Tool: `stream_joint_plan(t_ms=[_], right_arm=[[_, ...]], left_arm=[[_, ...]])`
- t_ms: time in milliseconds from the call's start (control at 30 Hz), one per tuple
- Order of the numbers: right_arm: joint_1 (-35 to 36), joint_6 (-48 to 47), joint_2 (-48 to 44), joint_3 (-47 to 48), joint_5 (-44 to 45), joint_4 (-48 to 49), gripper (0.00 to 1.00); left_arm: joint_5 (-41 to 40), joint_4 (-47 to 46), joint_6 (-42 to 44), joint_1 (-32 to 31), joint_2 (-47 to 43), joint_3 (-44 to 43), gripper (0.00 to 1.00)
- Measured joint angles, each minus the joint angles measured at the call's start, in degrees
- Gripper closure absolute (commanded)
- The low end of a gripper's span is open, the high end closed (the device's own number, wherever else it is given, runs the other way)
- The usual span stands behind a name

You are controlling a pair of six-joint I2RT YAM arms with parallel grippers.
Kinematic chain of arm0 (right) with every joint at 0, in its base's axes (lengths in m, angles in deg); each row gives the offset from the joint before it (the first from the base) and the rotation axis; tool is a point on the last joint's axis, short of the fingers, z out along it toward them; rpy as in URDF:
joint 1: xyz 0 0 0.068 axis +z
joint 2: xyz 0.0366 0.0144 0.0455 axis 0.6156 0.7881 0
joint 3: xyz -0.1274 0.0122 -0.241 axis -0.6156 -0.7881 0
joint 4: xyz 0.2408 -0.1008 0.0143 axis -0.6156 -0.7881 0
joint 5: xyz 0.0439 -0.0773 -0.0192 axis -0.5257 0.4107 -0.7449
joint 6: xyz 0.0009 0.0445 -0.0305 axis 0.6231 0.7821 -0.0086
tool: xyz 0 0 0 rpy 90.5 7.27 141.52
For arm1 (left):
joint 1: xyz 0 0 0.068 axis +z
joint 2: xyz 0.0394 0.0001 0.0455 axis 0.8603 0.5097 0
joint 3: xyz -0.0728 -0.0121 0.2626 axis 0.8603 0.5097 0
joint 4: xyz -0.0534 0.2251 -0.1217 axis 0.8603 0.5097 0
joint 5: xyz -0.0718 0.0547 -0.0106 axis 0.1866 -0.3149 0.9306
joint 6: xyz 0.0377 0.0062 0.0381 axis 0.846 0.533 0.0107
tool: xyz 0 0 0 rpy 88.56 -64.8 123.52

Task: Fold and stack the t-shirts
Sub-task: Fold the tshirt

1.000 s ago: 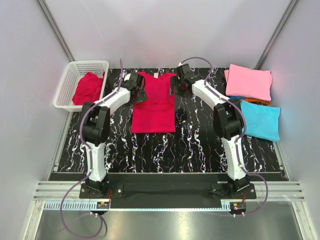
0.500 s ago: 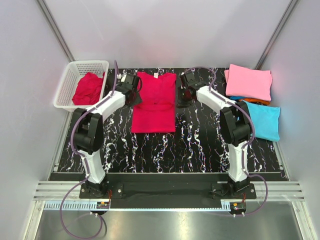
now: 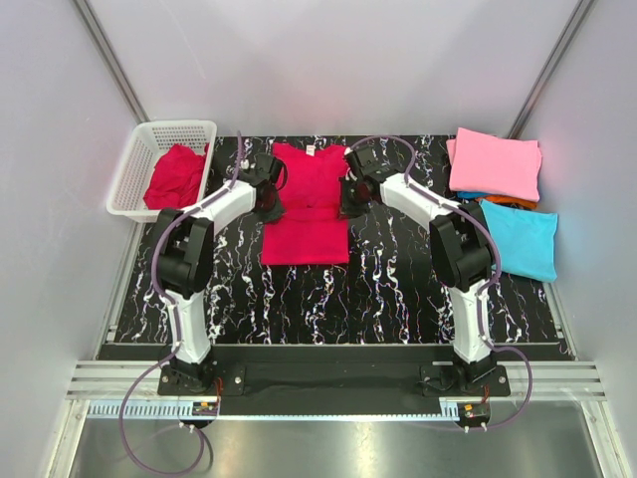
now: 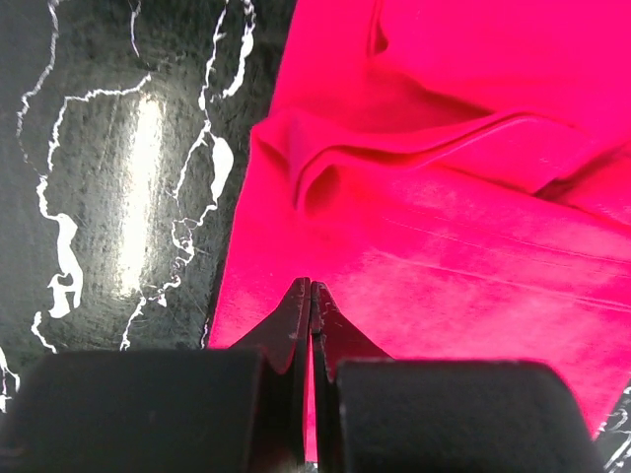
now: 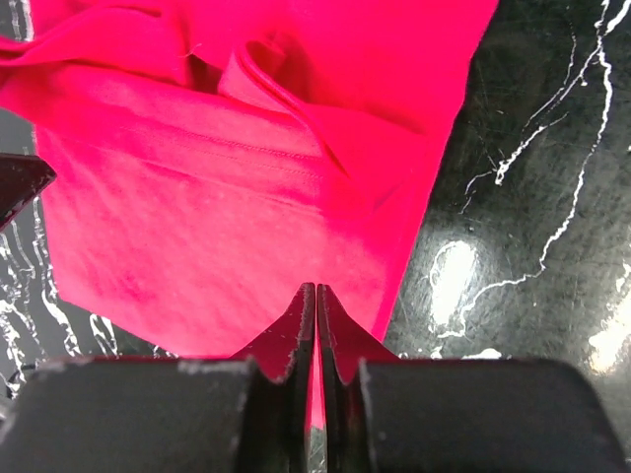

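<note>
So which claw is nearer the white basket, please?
Left. The left claw sits just right of the basket; the right claw is farther off, across the flat red shirt.

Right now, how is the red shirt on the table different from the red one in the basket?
The table shirt lies mostly flat on the table; the basket shirt sits crumpled in the basket. The left gripper and right gripper hover closed over the table shirt's side edges; nothing touches the basket shirt. Both are crimson red.

The left arm and right arm are built of white links and black joints, trailed by purple cables, tipped with black pointed fingers.
</note>
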Motion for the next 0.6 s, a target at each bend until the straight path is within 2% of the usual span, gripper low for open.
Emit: stream_joint_plan(t_ms=[267, 600], right_arm=[[0.0, 0.02, 4.59, 3.02, -0.55, -0.35, 0.93], [-0.04, -0.7, 13.62, 13.62, 0.11, -2.32, 0.93]], left_arm=[[0.07, 2.56, -0.22, 0.02, 3.37, -3.52, 1.0], [0.07, 4.31, 0.11, 2.16, 13.38, -15.85, 1.0]])
